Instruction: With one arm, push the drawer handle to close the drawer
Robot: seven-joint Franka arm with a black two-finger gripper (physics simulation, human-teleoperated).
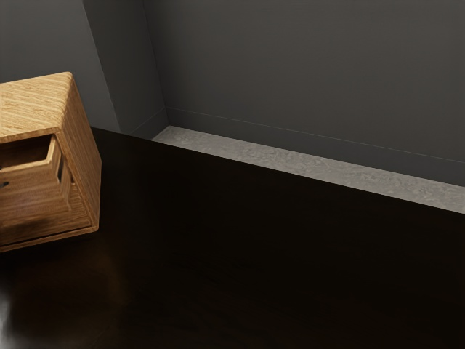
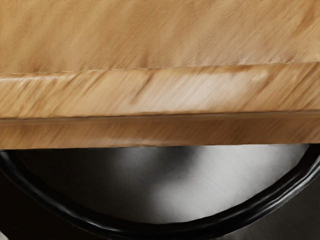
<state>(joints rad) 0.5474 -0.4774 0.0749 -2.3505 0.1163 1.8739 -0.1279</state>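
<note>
"Drawer handle (image 2: pixel 150 230), a glossy, curved black bar: where is it, and how is it best pushed?"

"It is seen near the hand, jutting past a wooden edge. It should be met at its middle and pressed steadily toward the cabinet; if pushed off-centre, the drawer might be skewed and jammed."

"And the pincer?"

"Whether it is open or closed cannot be told."

"What can be counted, nearest first?"

"One handle, then one partly open, brown wooden drawer (image 1: pixel 29 196); whether a second is fitted below cannot be told. Next, one boxy, light-brown wooden cabinet (image 1: pixel 86 167), seen at the exterior view's left. It is carried by one flat, dark, glossy table (image 1: pixel 254 254). Farther off, plain dark grey walls (image 1: pixel 305 65) are seen."
</note>
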